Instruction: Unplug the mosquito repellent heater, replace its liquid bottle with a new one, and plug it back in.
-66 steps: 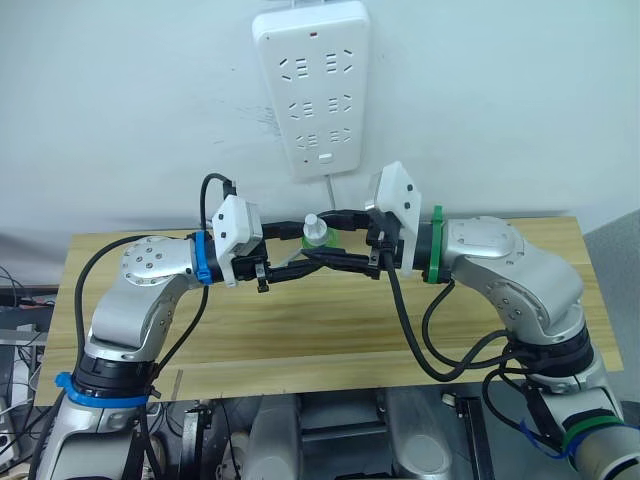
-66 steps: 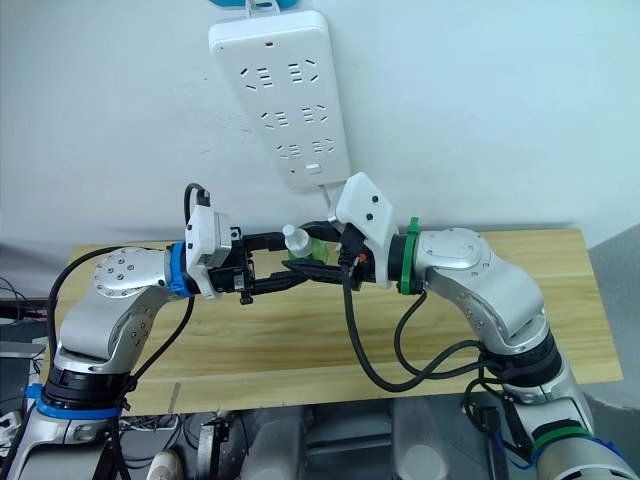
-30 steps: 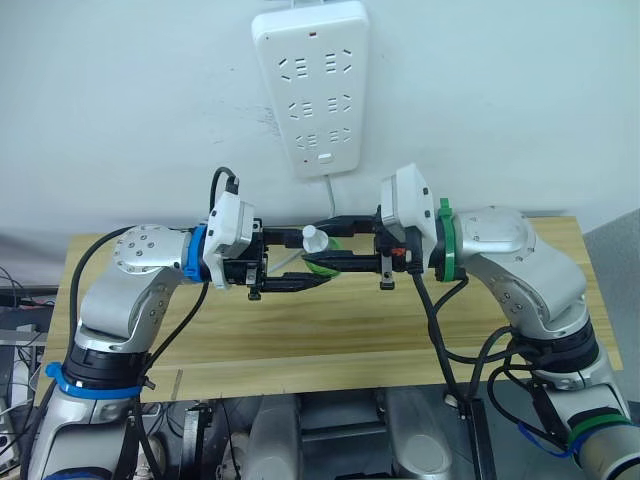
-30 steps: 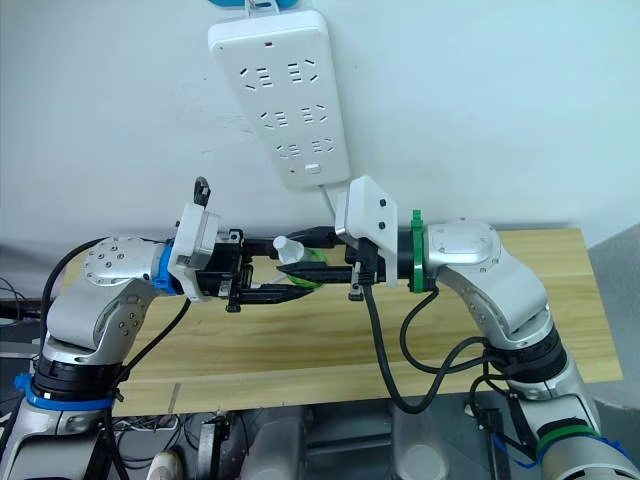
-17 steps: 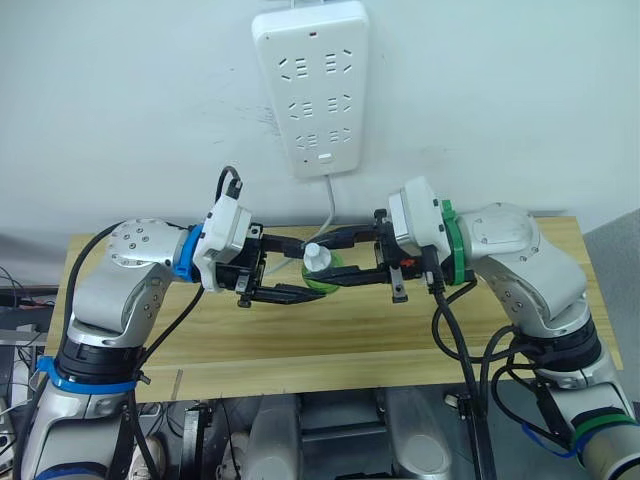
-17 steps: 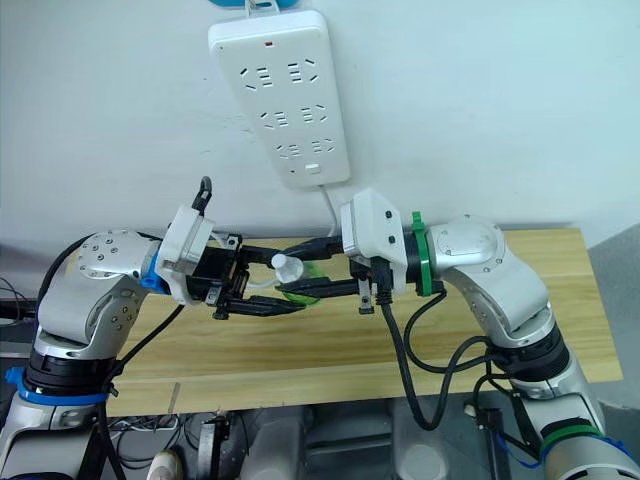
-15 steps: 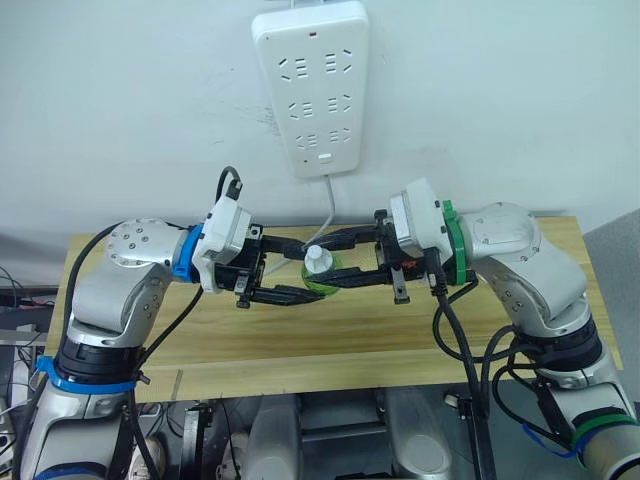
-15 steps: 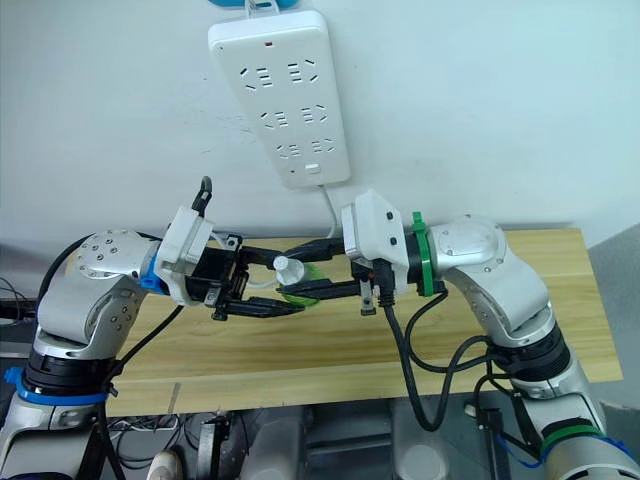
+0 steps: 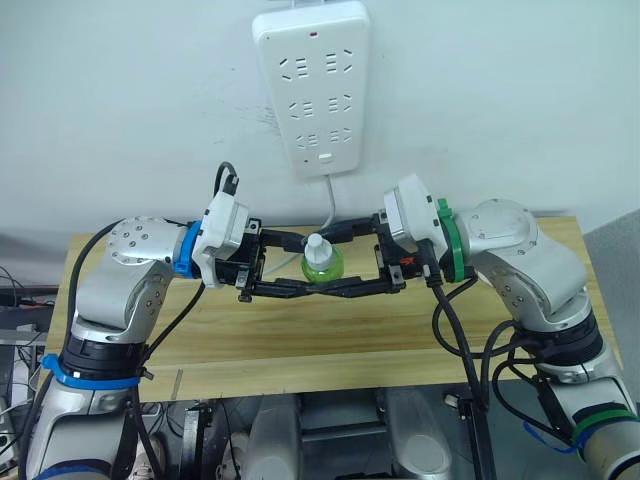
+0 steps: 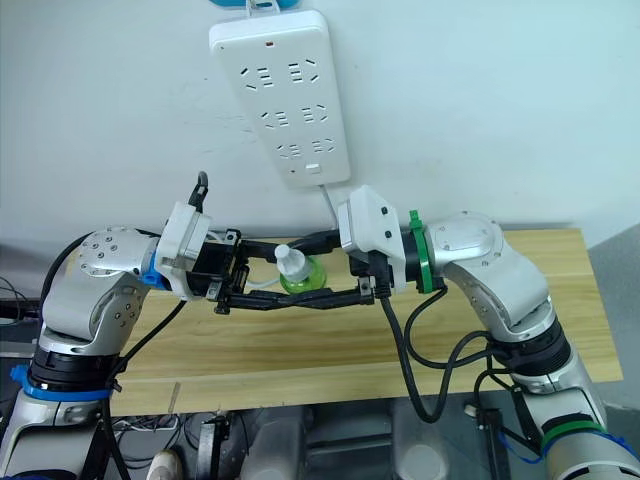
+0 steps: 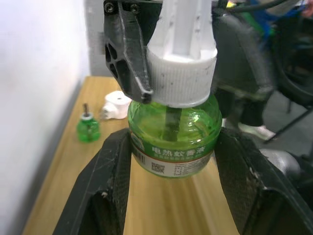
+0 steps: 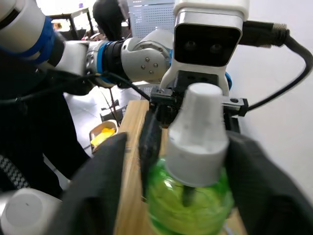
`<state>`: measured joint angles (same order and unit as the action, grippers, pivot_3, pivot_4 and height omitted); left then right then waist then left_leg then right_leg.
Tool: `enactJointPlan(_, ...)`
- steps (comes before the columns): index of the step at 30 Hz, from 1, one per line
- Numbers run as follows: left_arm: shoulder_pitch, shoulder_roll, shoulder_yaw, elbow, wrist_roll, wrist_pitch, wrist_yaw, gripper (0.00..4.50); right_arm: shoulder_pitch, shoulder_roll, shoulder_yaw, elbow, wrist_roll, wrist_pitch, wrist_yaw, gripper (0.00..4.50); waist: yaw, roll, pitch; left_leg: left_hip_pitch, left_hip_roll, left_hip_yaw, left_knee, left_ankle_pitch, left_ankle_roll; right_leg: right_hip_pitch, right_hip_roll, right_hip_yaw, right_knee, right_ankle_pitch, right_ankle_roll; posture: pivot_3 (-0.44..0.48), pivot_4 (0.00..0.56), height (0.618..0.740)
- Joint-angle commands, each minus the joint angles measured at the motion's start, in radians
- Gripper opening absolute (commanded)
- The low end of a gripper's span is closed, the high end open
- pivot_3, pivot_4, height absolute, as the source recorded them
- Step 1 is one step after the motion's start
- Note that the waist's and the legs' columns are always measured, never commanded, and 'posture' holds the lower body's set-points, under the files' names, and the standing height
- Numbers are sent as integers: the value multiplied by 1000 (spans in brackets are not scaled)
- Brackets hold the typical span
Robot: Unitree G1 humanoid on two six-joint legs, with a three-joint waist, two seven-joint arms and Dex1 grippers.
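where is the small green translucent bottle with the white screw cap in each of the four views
Left eye view: small green translucent bottle with the white screw cap, centre, between both grippers, below the white power strip.
Right eye view: left of centre, under the same strip.
Left wrist view: centre foreground.
Right wrist view: bottom centre.
Shared landmark: the wooden table.

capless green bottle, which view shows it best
The left wrist view: the capless green bottle stands on the wooden table beside the heater, far behind the capped bottle that the left gripper holds. In the other views I cannot make it out.
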<state>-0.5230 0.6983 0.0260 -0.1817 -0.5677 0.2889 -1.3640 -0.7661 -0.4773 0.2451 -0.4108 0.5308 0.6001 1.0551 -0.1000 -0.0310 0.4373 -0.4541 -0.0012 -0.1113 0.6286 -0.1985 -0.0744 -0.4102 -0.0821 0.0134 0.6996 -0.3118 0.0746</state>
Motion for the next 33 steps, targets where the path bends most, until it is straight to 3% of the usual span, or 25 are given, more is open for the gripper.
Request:
enactJointPlan(1,36,2,66,-54,-8,-34,64,2193,12,-3,-27,-82,34,43,-50,3516,0,0,0,0,0,0,0,0,0,0,0,0,0,0,0,-149,420,730)
enactJointPlan(17,152,-42,69,-169,52,-91,294,2193,7,43,-65,-197,70,272,-353,3516,0,0,0,0,0,0,0,0,0,0,0,0,0,0,0,-168,434,730)
enactJointPlan(33,204,-56,76,-214,19,-70,355,2192,-4,82,-63,-193,90,313,-430,3569,-1,0,0,0,0,0,0,-1,2,0,0,1,0,0,0,-166,450,730)
